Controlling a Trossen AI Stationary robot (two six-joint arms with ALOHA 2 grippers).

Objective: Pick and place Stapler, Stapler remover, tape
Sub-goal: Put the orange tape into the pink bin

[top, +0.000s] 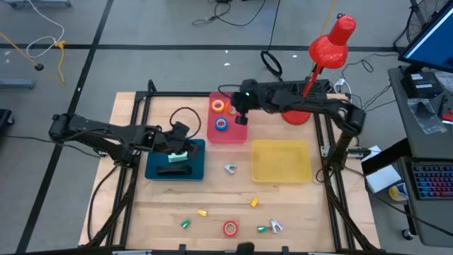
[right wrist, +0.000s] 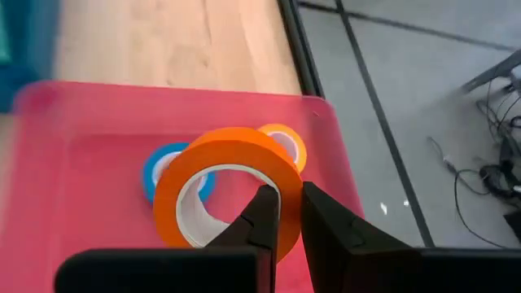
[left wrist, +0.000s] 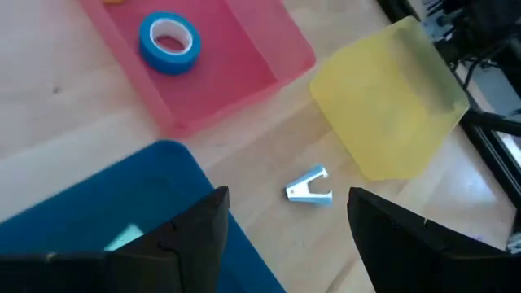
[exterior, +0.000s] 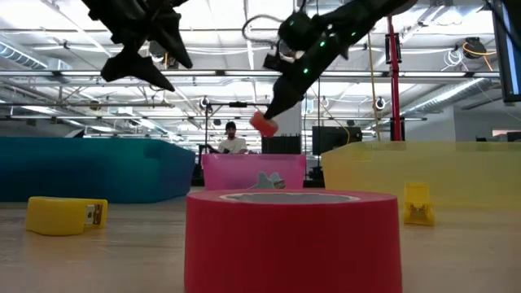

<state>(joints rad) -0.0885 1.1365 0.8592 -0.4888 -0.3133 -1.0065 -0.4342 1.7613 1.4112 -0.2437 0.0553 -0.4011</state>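
Orange tape roll [right wrist: 232, 191] with an open centre hangs clamped by its rim between the fingers of the right gripper [right wrist: 281, 213], above the shallow pink plastic tray [top: 232, 132] in the upper middle of the high view. Inside this tray lie a blue tape ring [top: 221, 125] and a second orange ring [top: 217, 106]. The left gripper [left wrist: 285, 228] hovers with fingers apart over the dark blue tray [top: 197, 165], left of centre. A red tape ring [top: 230, 228] lies near the bottom edge.
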